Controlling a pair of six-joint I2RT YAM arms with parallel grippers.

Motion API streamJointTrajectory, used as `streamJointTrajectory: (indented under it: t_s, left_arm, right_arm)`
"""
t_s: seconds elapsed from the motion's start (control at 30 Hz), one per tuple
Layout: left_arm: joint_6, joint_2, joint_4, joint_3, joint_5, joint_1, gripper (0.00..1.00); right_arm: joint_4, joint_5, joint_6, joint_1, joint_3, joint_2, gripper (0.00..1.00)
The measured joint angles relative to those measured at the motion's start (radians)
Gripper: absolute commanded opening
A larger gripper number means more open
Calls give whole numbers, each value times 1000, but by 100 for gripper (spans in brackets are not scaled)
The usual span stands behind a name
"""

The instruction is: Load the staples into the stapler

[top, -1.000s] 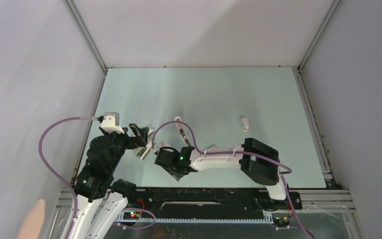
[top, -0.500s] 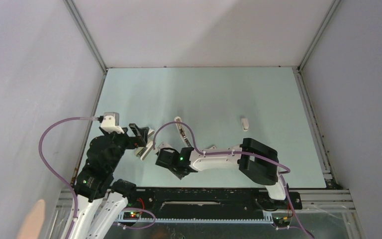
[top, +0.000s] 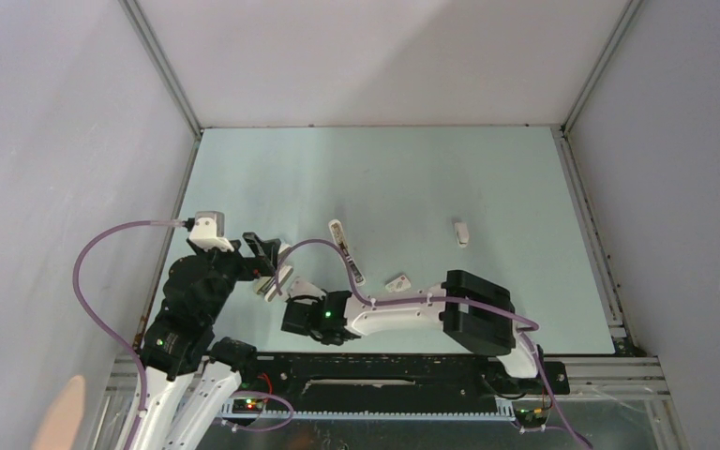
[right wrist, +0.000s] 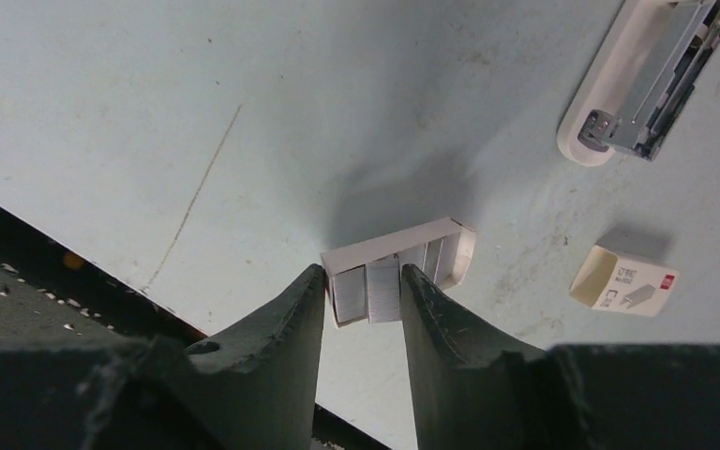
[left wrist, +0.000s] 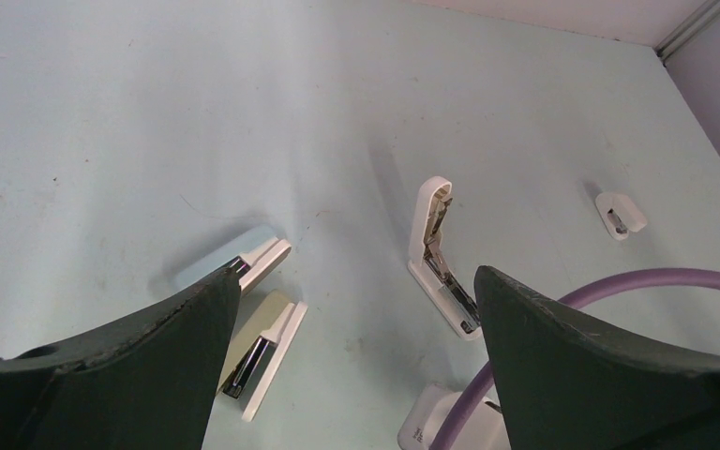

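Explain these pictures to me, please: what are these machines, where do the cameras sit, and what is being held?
They are two robot arms bolted at the near edge of a table, each ending in a two-finger gripper. One picture looks down from above; the other two come from cameras on the wrists. The left gripper hangs open and empty. The right gripper pinches the staples, grey strips in a small white tray. The stapler lies open on the table, with a little white box near it.
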Motion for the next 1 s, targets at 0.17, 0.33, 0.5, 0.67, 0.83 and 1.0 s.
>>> streamJointTrajectory:
  t_s: [0.17, 0.33, 0.5, 0.67, 0.83, 1.0]
  left_arm:
    - [-4, 0, 0, 0, 0, 2, 98]
    - [-6, 0, 0, 0, 0, 2, 98]
    - [-6, 0, 0, 0, 0, 4, 98]
    - [-6, 0, 0, 0, 0, 4, 98]
    - [-6, 0, 0, 0, 0, 4, 98]
    - [-6, 0, 0, 0, 0, 5, 98]
  right_arm:
    - [-31, 42, 1, 10, 2, 8, 46]
    - [-40, 56, 0, 9, 2, 8, 47]
    - [-7, 25, -1, -3, -39, -15, 44]
    - [30, -52, -5, -47, -129, -121, 39]
    - [76, -107, -14, -100, -143, -190, 35]
    - [105, -151, -24, -117, -156, -195, 37]
